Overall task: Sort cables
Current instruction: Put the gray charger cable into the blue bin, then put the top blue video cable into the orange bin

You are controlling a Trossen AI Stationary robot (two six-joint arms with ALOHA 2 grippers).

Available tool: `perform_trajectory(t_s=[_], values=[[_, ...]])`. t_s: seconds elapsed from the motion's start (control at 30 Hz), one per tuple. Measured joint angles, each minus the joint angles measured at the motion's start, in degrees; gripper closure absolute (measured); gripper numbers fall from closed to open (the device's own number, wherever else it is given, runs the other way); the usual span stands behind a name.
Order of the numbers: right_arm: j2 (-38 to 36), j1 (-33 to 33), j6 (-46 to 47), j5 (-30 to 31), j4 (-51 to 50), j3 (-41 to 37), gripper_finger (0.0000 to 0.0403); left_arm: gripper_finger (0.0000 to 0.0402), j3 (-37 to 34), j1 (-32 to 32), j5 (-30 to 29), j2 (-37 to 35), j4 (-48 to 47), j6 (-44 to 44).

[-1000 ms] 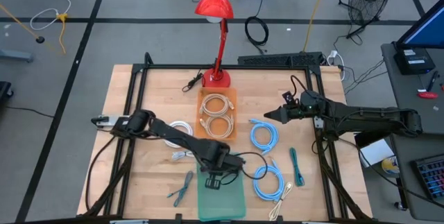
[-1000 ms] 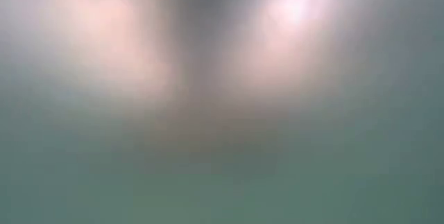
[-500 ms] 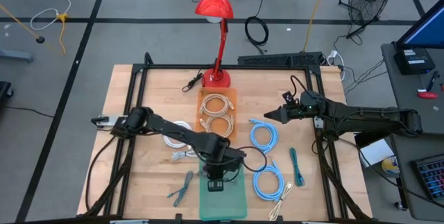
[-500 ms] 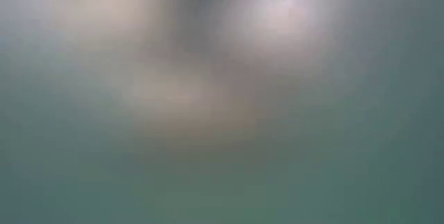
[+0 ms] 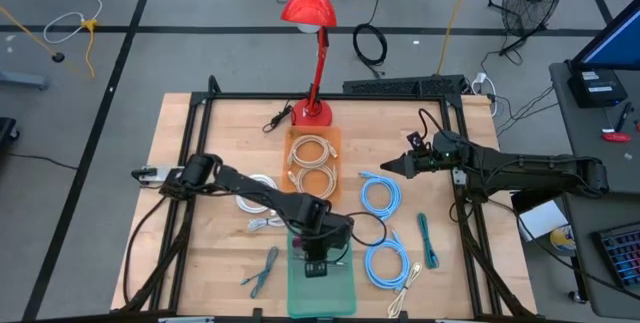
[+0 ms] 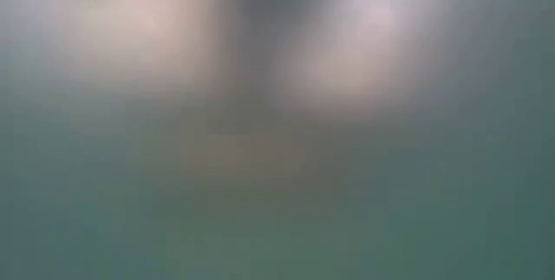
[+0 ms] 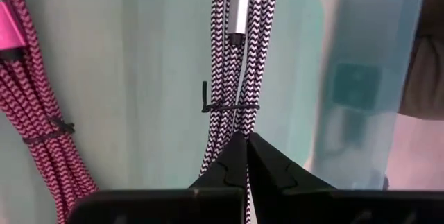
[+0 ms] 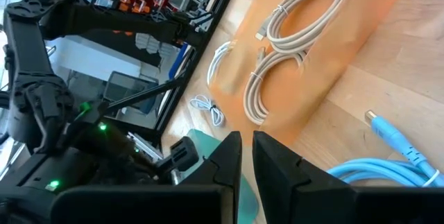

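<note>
Left gripper shut, empty, above braided grey bundle (image 7: 234, 78) in translucent green tray (image 5: 335, 288). Two beige coils (image 5: 312, 164) on orange mat (image 5: 334, 138). Light-blue coils (image 5: 380, 195), green bundle (image 5: 427, 240), white cables (image 5: 262, 184) unsorted. Right gripper (image 5: 392, 167) nearly together, empty, waiting.

High view was evenly lit and sharp, with soft short shadows under both arms. The red lamp (image 5: 312, 3) stood at 12 o'clock. Low view was wholly out of focus: a grey-green haze with two pale blooms at 11 and 1 o'clock. Left wrist view was bright and crisp; right wrist view was clear.
</note>
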Motion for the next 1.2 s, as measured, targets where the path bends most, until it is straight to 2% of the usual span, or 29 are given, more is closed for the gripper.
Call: perform_trajectory(t_s=[0.37, 0.73, 0.9, 1.07, 1.2], values=[[0.0, 0.0, 0.0, 0.0, 0.0, 0.0, 0.0373, 0.0401, -4.9, 2.0, -0.2, 0.0, 9.0, -3.3], [0.0, 0.0, 0.0, 0.0, 0.0, 0.0, 0.0373, 0.0389, -7.3, 3.2, 0.3, 0.0, 9.6, -3.9], [0.0, 0.0, 0.0, 0.0, 0.0, 0.0, 0.0373, 0.0358, -7.3, 3.2, -2.5, 0.0, 8.5, -4.3], [0.0, 0.0, 0.0, 0.0, 0.0, 0.0, 0.0373, 0.0288, -7.3, 3.2, -4.3, 0.0, 6.3, -5.4], [0.0, 0.0, 0.0, 0.1, 0.0, 0.0, 0.0373, 0.0237, -6.2, 2.9, -3.7, -0.7, 6.5, -1.7]])
